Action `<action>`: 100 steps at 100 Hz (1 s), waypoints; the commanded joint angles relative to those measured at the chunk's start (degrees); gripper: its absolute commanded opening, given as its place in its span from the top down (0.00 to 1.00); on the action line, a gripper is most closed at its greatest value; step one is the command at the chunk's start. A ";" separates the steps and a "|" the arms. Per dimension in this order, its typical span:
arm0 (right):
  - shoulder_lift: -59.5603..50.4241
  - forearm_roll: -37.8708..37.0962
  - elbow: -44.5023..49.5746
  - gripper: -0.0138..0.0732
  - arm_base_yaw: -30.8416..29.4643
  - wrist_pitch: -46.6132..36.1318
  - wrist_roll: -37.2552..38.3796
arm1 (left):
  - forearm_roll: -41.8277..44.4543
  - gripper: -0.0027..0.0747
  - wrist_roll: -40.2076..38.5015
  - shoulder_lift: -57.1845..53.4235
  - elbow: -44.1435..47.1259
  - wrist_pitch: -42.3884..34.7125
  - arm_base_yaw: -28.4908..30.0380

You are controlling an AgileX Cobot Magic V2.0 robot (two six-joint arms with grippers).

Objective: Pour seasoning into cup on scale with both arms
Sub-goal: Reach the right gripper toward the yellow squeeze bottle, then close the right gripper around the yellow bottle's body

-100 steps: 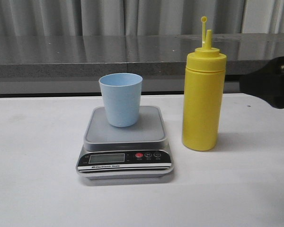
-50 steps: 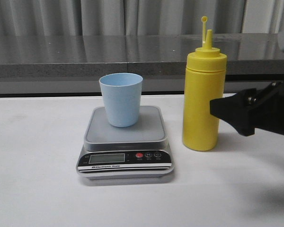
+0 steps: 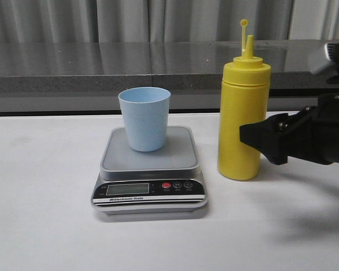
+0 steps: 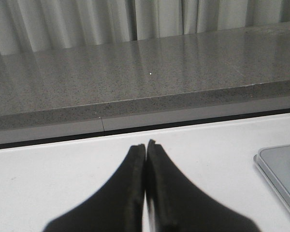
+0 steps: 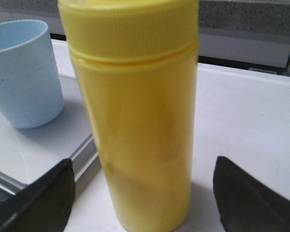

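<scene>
The yellow seasoning bottle (image 3: 243,107) stands upright on the white table, just right of the scale (image 3: 150,169). The pale blue cup (image 3: 144,118) sits upright on the scale's platform. My right gripper (image 3: 250,137) reaches in from the right at the bottle's mid height, one black finger crossing in front of the bottle. In the right wrist view the bottle (image 5: 140,121) stands between the wide-open fingers (image 5: 38,198), with a gap on each side; the cup (image 5: 24,72) is beyond it. My left gripper (image 4: 146,145) is shut on nothing, above bare table left of the scale (image 4: 280,169).
A grey stone ledge (image 3: 101,68) with curtains behind it runs along the table's far edge. The white table (image 3: 45,214) stretches to the left of and in front of the scale.
My right gripper has moved left from the right edge of the front view toward the bottle and now overlaps it. Bottle, cup and scale have not moved.
</scene>
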 commanded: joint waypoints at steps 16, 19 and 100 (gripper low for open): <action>-1.79 -2.25 -3.23 0.17 0.06 -4.84 0.14 | -0.44 0.99 -0.06 0.36 -1.47 -4.69 0.03; -1.79 -2.42 -3.45 0.17 0.06 -4.76 0.34 | -0.44 0.99 -0.06 0.36 -1.47 -4.69 0.03; -1.79 -3.27 -10.55 0.17 0.10 1.32 2.31 | -0.44 0.99 -0.06 0.36 -1.47 -4.69 0.03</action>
